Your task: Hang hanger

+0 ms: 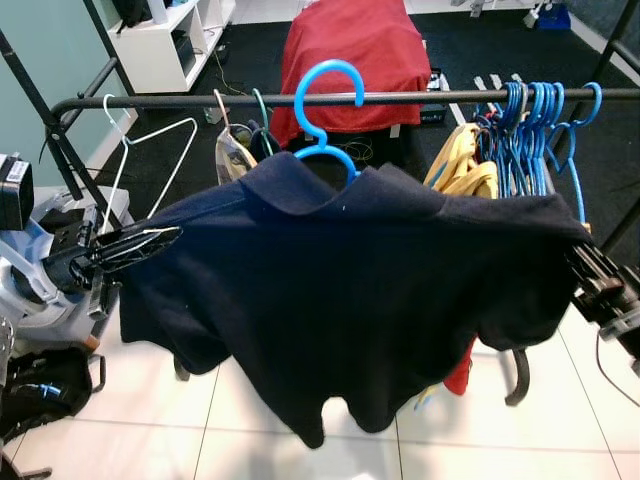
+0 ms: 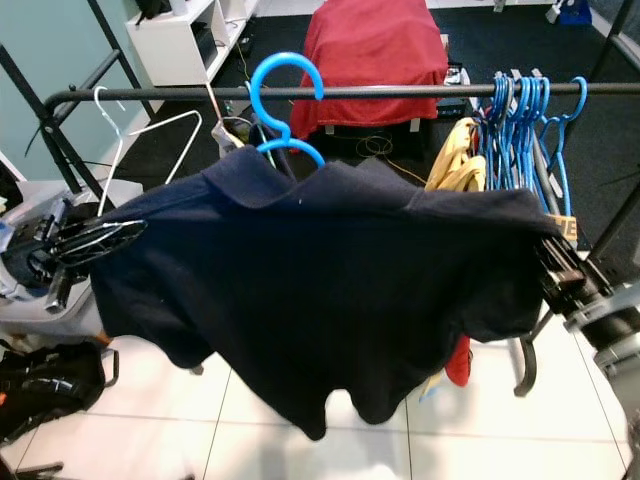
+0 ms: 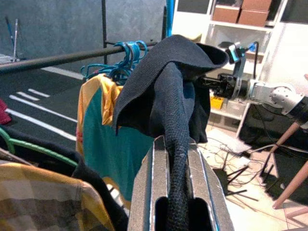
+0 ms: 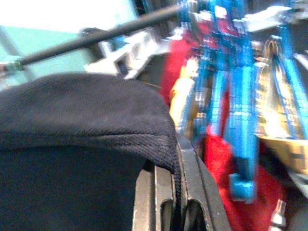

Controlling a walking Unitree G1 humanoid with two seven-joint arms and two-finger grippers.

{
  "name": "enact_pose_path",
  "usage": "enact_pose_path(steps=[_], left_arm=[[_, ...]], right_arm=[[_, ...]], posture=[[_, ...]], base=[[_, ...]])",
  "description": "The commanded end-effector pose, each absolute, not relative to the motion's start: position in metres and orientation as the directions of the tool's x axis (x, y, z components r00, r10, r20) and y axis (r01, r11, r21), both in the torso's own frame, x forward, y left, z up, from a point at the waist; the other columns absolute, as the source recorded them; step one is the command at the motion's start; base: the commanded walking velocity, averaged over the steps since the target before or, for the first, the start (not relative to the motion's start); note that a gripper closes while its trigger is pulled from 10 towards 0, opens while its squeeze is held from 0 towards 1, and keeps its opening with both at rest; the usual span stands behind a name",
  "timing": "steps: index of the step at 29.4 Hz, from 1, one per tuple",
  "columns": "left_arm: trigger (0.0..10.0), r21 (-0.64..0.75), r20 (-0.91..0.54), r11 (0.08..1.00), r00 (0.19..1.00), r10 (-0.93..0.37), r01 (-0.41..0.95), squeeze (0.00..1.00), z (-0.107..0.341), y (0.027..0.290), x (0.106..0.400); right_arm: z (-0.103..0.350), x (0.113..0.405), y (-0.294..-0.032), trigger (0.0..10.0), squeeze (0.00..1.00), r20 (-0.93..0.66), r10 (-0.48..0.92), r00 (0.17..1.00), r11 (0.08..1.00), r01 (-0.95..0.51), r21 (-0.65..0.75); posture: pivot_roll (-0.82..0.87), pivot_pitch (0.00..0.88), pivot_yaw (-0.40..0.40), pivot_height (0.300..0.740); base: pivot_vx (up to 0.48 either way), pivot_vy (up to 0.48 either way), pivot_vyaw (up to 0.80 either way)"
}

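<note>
A navy polo shirt [image 1: 350, 290] is draped on a blue hanger [image 1: 325, 105]. The hanger's hook curves up over the black rail [image 1: 180, 101]; I cannot tell whether it rests on the rail. My left gripper [image 1: 150, 240] is shut on the shirt's left shoulder, and in the left wrist view the dark fabric [image 3: 168, 96] runs between its fingers [image 3: 149, 183]. My right gripper [image 1: 585, 262] is shut on the shirt's right shoulder, with the hem pinched between its fingers [image 4: 192, 192]. The shirt is stretched flat between both grippers just below the rail.
An empty white hanger [image 1: 150, 140] hangs left of the hook. Several blue hangers [image 1: 535, 120] and a yellow garment [image 1: 465, 165] crowd the rail's right. A red cloth-covered object [image 1: 355, 50] and a white shelf [image 1: 165, 45] stand behind. A black bag [image 1: 45, 385] lies on the tiled floor.
</note>
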State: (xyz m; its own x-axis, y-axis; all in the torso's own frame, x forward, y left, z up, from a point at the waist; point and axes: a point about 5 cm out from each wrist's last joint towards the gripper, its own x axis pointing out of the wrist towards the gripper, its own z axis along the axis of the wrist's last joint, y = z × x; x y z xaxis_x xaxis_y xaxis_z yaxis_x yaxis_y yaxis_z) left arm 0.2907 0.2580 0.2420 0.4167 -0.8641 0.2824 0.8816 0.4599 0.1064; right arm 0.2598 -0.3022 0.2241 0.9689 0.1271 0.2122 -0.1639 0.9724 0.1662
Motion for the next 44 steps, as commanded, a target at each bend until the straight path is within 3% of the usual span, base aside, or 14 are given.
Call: enact_pose_path(steps=[1, 3, 8, 12, 22, 24, 25, 28, 32, 38, 41, 42, 43, 44], left_arm=[[10.0, 0.052, 0.298, 0.639, 0.599, -0.743, 0.767, 0.00, 0.233, 0.281, 0.298], [10.0, 0.052, 0.298, 0.639, 0.599, -0.743, 0.767, 0.00, 0.233, 0.281, 0.298], [10.0, -0.070, 0.342, 0.851, 0.813, -0.471, 0.521, 0.00, 0.225, 0.298, 0.320], [10.0, -0.094, 0.348, 0.883, 0.846, -0.403, 0.459, 0.00, 0.223, 0.301, 0.324], [10.0, -0.182, 0.421, 0.958, 0.898, -0.128, 0.222, 0.00, 0.231, 0.323, 0.328], [10.0, -0.230, 0.571, 0.912, 0.806, -0.157, 0.340, 0.00, 0.258, 0.322, 0.324], [10.0, -0.219, 0.597, 0.892, 0.778, -0.199, 0.396, 0.00, 0.261, 0.317, 0.323], [10.0, -0.210, 0.611, 0.878, 0.759, -0.225, 0.429, 0.00, 0.262, 0.314, 0.322], [10.0, -0.091, 0.674, 0.636, 0.517, -0.528, 0.767, 0.00, 0.266, 0.270, 0.301], [10.0, 0.027, 0.602, 0.411, 0.314, -0.735, 0.911, 0.00, 0.251, 0.249, 0.274], [10.0, 0.027, 0.602, 0.411, 0.314, -0.735, 0.911, 0.00, 0.251, 0.249, 0.274], [10.0, 0.045, 0.573, 0.353, 0.265, -0.776, 0.935, 0.00, 0.247, 0.247, 0.266], [10.0, 0.045, 0.573, 0.353, 0.265, -0.776, 0.935, 0.00, 0.247, 0.247, 0.266], [10.0, 0.050, 0.541, 0.329, 0.252, -0.803, 0.943, 0.00, 0.244, 0.252, 0.260]], right_arm=[[0.211, 0.261, -0.335, 0.0, 0.00, 0.128, -0.147, 0.981, 0.981, 0.128, 0.149], [0.211, 0.261, -0.335, 0.0, 0.00, 0.128, -0.147, 0.981, 0.981, 0.128, 0.149], [0.216, 0.285, -0.332, 0.0, 0.00, 0.094, -0.258, 0.962, 0.965, 0.251, 0.080], [0.217, 0.293, -0.322, 0.0, 0.00, 0.100, -0.225, 0.969, 0.973, 0.219, 0.067], [0.214, 0.309, -0.211, 0.0, 0.00, 0.075, 0.311, 0.947, 0.950, -0.308, -0.045], [0.205, 0.291, -0.140, 0.0, 0.00, 0.065, 0.599, 0.798, 0.800, -0.599, -0.009], [0.203, 0.288, -0.131, 0.0, 0.00, 0.067, 0.628, 0.775, 0.777, -0.629, -0.002], [0.202, 0.286, -0.125, 0.0, 0.00, 0.068, 0.645, 0.761, 0.763, -0.647, 0.001], [0.186, 0.280, -0.100, 0.0, 0.00, 0.020, 0.694, 0.720, 0.720, -0.694, -0.008], [0.176, 0.284, -0.105, 0.0, 0.00, -0.046, 0.635, 0.771, 0.771, -0.636, -0.032], [0.176, 0.284, -0.105, 0.0, 0.00, -0.046, 0.635, 0.771, 0.771, -0.636, -0.032], [0.175, 0.284, -0.107, 7.7, 0.00, -0.058, 0.624, 0.780, 0.779, -0.626, -0.040], [0.175, 0.284, -0.107, 7.7, 0.00, -0.058, 0.624, 0.780, 0.779, -0.626, -0.040], [0.181, 0.280, -0.112, 10.0, 0.00, -0.025, 0.647, 0.762, 0.763, -0.647, -0.009]], posture=[[-0.16, 0.159, 0.091, 0.740], [-0.16, 0.159, 0.091, 0.740], [-0.16, 0.160, 0.091, 0.740], [-0.16, 0.159, 0.090, 0.740], [-0.16, 0.154, 0.083, 0.740], [-0.16, 0.152, 0.084, 0.740], [-0.16, 0.147, 0.084, 0.740], [-0.16, 0.147, 0.084, 0.740], [-0.16, 0.139, 0.084, 0.740], [-0.16, 0.137, 0.085, 0.740], [-0.16, 0.137, 0.085, 0.740], [-0.16, 0.137, 0.085, 0.740], [-0.16, 0.137, 0.085, 0.740], [-0.16, 0.141, 0.083, 0.740]], base=[[0.000, 0.000, 0.00], [0.000, 0.000, 0.00], [0.000, 0.000, 0.00], [0.000, 0.000, 0.00], [0.000, 0.000, 0.00], [0.000, 0.000, 0.00], [0.000, 0.000, 0.00], [0.000, 0.000, 0.00], [0.000, 0.000, 0.00], [0.000, 0.000, 0.00], [0.000, 0.000, 0.00], [0.000, 0.000, 0.00], [0.000, 0.000, 0.00], [0.000, 0.000, 0.00]])
